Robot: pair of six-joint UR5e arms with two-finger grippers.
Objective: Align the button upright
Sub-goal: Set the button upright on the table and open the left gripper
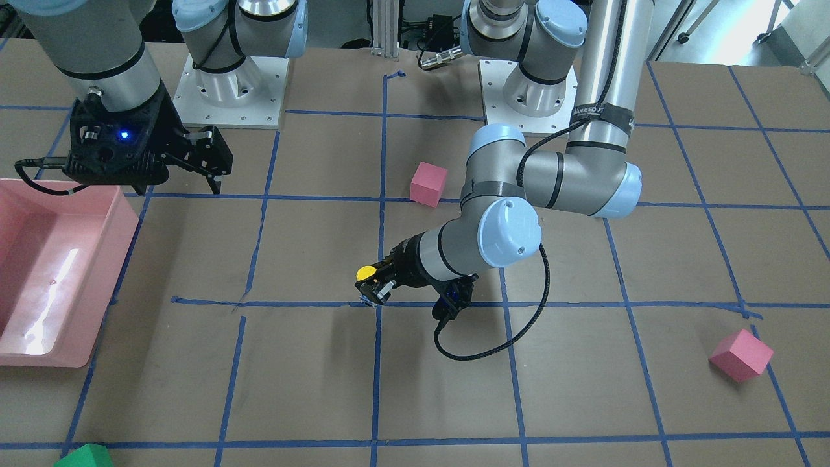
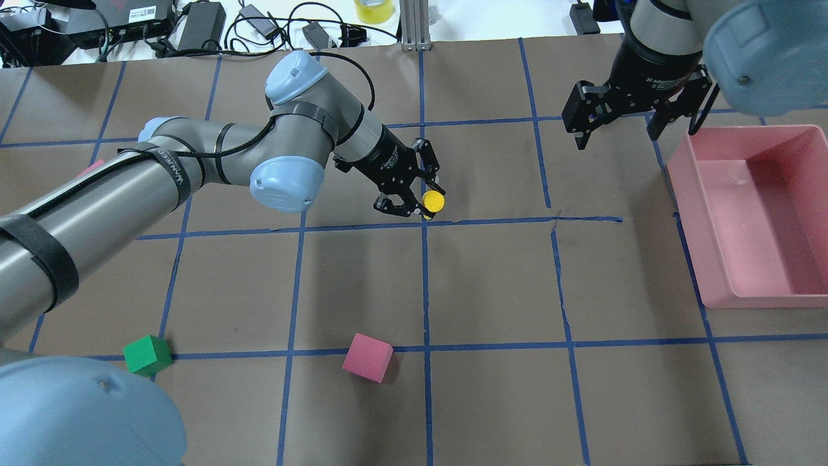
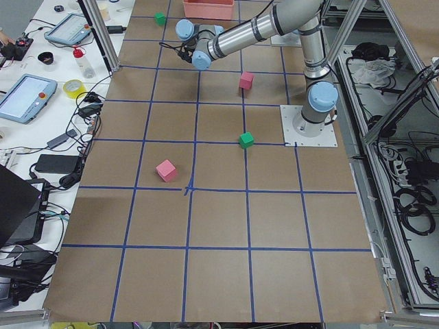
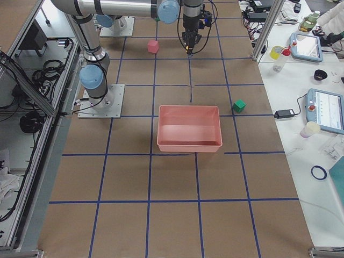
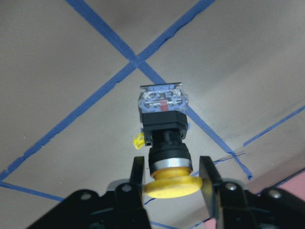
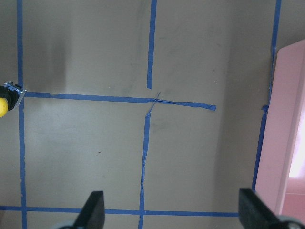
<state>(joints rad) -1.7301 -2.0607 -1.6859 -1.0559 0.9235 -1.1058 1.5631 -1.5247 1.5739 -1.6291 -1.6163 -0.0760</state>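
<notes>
Obs, mid-task. L arm has the button point(image 5: 162, 119) in hand. Left gripper point(image 5: 172, 164) is pinching it at the yellow cap, one of the fingers point(image 5: 138, 174) on each side of the cap rim. Cap is toward the wrist and the grey block base points down at the table point(image 2: 491, 285).

Loc: button sits over or just beside a tape cross point(image 5: 137, 62) around mid-table, well apart from every edge and corner. It looks near upright. Can't tell whether the base touches the paper.

Right gripper point(image 2: 616, 140) is spread wide w/ nothing in it. It hangs near the pink bin point(image 2: 691, 226), well apart from the button.

Handling (judgement):
- Prob. light and rigid: plastic body, no give.
- Cap is round and smooth, so it may slip or swivel in a 2-finger pinch.
- Tall on a small square foot, so it is likely tippy on release. The flat base should stand if set down square.
- Best hold is prob. the cap sides, as now, or the black neck just under it. Avoid the contact block.
- Keep squeeze moderate so the cap isn't pressed in.

Pink cube point(image 2: 367, 357) and green cube point(image 2: 147, 355) lie toward the near edge, not involved.
</notes>
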